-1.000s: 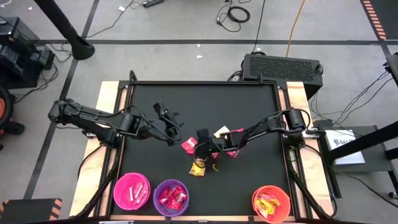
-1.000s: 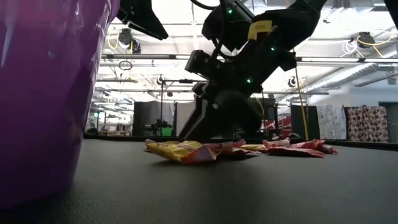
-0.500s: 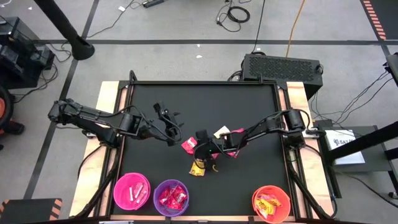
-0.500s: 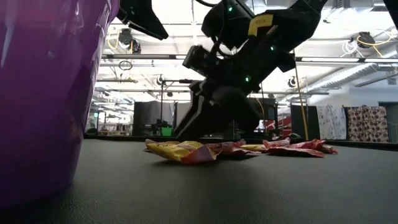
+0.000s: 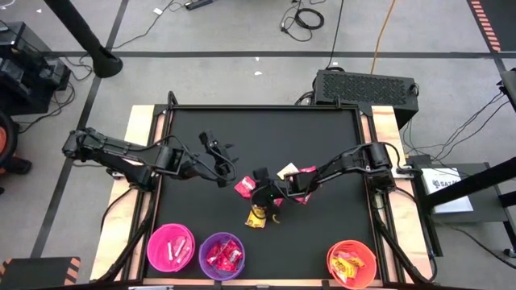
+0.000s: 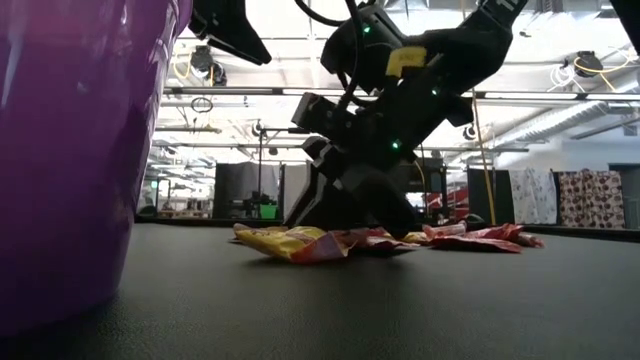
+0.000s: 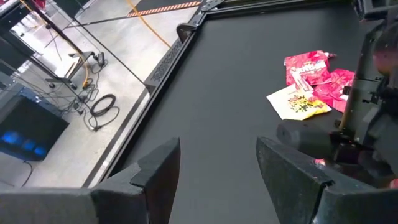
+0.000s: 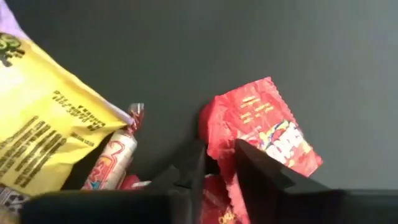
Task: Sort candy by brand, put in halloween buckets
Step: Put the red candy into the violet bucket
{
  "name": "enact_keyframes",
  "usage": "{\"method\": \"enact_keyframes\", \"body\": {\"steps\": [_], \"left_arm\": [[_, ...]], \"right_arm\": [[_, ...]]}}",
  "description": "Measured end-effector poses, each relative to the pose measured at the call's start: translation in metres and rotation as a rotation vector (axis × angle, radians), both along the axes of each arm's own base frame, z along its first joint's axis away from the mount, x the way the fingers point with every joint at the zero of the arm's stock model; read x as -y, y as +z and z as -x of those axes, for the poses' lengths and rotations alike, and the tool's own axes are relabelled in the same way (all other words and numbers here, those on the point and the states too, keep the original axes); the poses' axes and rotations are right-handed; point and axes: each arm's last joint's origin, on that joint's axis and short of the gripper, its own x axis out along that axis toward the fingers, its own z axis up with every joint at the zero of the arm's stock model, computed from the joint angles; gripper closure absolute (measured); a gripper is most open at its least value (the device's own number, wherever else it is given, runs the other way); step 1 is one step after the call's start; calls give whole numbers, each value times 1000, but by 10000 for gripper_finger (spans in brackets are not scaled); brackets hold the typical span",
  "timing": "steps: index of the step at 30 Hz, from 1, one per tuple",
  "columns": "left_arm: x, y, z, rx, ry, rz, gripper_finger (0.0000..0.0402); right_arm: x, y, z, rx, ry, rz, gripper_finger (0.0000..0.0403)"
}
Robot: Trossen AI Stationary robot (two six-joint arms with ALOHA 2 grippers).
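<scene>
My right claw (image 5: 260, 192) is down in the candy pile (image 5: 270, 197) mid-table, fingers (image 8: 261, 174) nearly together, pinching a red packet's (image 8: 261, 127) edge for sorting into the purple bucket (image 5: 221, 256). My left claw (image 5: 216, 155) waits spread, above the table's left half.

The setting is a large open robotics lab or industrial test hall. Behind the right gripper (image 6: 345, 205), the low view shows a high ceiling with exposed trusses (image 6: 250, 95), rows of hanging lights and patterned curtains (image 6: 590, 200) at the far wall. Beyond the left gripper (image 7: 214, 165), a grey concrete floor (image 7: 106, 118) carries loose coiled cables (image 7: 102, 102) and orange-black hazard tape (image 7: 165, 7). The high view shows a black-topped table (image 5: 266, 129) on a wooden frame, a perforated equipment box (image 5: 367, 84) behind it, and a stand base (image 5: 105, 60).
</scene>
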Motion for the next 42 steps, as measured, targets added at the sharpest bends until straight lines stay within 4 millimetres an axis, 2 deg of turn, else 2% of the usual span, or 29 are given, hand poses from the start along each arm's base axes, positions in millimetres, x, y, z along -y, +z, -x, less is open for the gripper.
{"method": "enact_keyframes", "body": {"steps": [3, 5, 11, 19, 23, 26, 30, 33, 37, 42], "left_arm": [[-1, 0, 0, 0, 7, -1, 183], [-2, 0, 0, 1, 8, 0, 183], [-1, 0, 0, 2, -3, 9, 183], [6, -19, -16, -76, -127, 105, 183], [5, -37, -27, -159, -129, 69, 183], [4, -42, -31, -171, -123, 50, 183], [9, -38, -34, -146, -253, 191, 183], [14, -37, -34, -131, -279, 262, 183], [18, -43, -37, -144, -256, 265, 183], [32, -56, -42, -177, -254, 236, 183]], "right_arm": [[1, -3, -2, 13, -4, -2, 380], [1, -6, -2, 4, -1, 1, 396], [1, -2, -2, 13, -1, 0, 401], [2, 47, 7, 86, -19, -30, 402], [3, 65, 13, 105, -33, -50, 403], [3, 76, 18, 109, -51, -72, 403], [4, 85, 24, 95, -70, -88, 403], [5, 90, 27, 96, -84, -101, 403], [5, 93, 31, 79, -99, -111, 403], [6, 97, 33, 83, -102, -114, 403]]}}
